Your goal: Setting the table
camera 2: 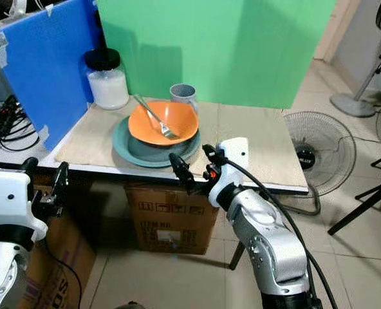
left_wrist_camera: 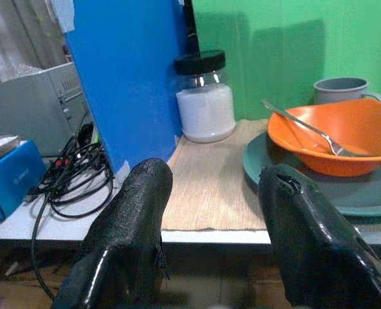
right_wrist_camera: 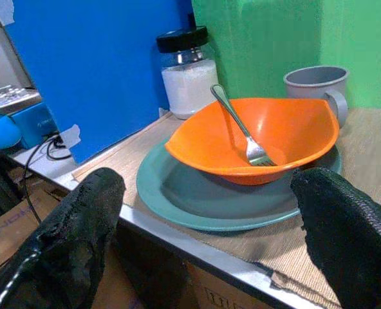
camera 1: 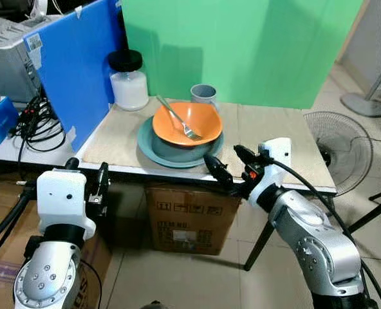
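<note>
Nearest the robot, the left gripper [camera 1: 86,175] is raised higher than the front edge of the table [camera 1: 287,145], fingers spread and empty. The right gripper [camera 1: 231,165] sits just short of the same edge, directly before the dishes, with its jaws set wide and nothing between them.

On the table mat, the tableware is still stacked: an orange bowl [camera 1: 187,122] rests on a teal plate [camera 1: 153,147], and a fork [camera 1: 176,118] lies tilted inside the bowl. Behind the stack stands a grey mug [camera 1: 203,94]. At the far left corner stands a black-lidded jar [camera 1: 129,81] of white contents.

Assessment: the setting is not yet laid out. No item is gripped. Remaining work appears to be unstacking the bowl, plate and fork and placing each.
</note>
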Available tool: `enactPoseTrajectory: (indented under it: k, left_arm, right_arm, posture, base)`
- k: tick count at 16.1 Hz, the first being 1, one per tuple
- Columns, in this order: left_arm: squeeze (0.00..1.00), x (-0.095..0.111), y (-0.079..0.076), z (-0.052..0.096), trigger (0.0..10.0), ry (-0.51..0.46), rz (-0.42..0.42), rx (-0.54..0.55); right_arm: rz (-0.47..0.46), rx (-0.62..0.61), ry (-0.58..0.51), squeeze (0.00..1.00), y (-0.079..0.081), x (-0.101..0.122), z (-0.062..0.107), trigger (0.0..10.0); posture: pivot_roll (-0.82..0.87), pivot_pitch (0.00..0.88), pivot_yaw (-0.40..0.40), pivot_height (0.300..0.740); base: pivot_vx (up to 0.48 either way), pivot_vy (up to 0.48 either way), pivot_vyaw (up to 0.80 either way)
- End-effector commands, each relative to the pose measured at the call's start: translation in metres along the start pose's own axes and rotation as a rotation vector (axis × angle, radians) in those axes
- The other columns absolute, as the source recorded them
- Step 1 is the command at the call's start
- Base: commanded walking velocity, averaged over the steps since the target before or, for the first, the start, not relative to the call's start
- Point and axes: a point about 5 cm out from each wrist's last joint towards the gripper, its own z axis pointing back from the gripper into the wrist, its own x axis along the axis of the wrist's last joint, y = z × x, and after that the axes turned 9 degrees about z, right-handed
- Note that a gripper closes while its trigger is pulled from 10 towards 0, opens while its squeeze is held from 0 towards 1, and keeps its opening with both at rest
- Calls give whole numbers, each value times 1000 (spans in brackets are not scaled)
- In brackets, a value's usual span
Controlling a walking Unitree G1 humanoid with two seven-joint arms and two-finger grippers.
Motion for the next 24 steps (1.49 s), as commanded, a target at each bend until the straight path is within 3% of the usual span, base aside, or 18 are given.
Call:
enactPoseTrajectory:
  k: [1,5,7,10,15,19,21,24]
  left_arm:
    - [0,6,0,2,10000,-17,-1,-4]
    - [0,5,0,3,10000,-8,2,-8]
    - [0,5,0,3,10000,-6,4,-11]
    - [0,5,0,3,10000,-3,1,-16]
    - [0,5,-2,4,10000,7,-23,-60]
    - [0,5,-9,-1,10000,27,-11,-167]
    - [0,5,-13,-5,10000,43,-23,-263]
    - [0,4,-22,-7,10000,83,-21,-454]
  right_arm:
    - [14,-21,4,0,-4,4,-2,10000]
    - [-1,-7,-4,0,-2,6,-6,10000]
    - [44,22,8,0,3,5,-7,10000]
    - [36,25,8,0,4,5,-9,10000]
    - [-5,85,-7,0,11,6,-10,10000]
    - [39,39,27,0,6,10,-16,10000]
    - [51,57,91,0,2,15,-22,10000]
    - [143,68,204,0,-3,22,-41,10000]
  posture:
    - [19,0,11,740]
    - [23,0,10,740]
    - [24,0,8,740]
    - [27,0,6,740]
    - [31,0,19,740]
    - [27,0,34,740]
    - [19,0,36,740]
    - [5,0,37,740]
  base:
    - [307,0,506]
    - [352,0,0]
    - [369,0,0]
    - [375,0,800]
    - [373,0,0]
    - [178,0,0]
    - [0,0,0]
    - [0,0,0]
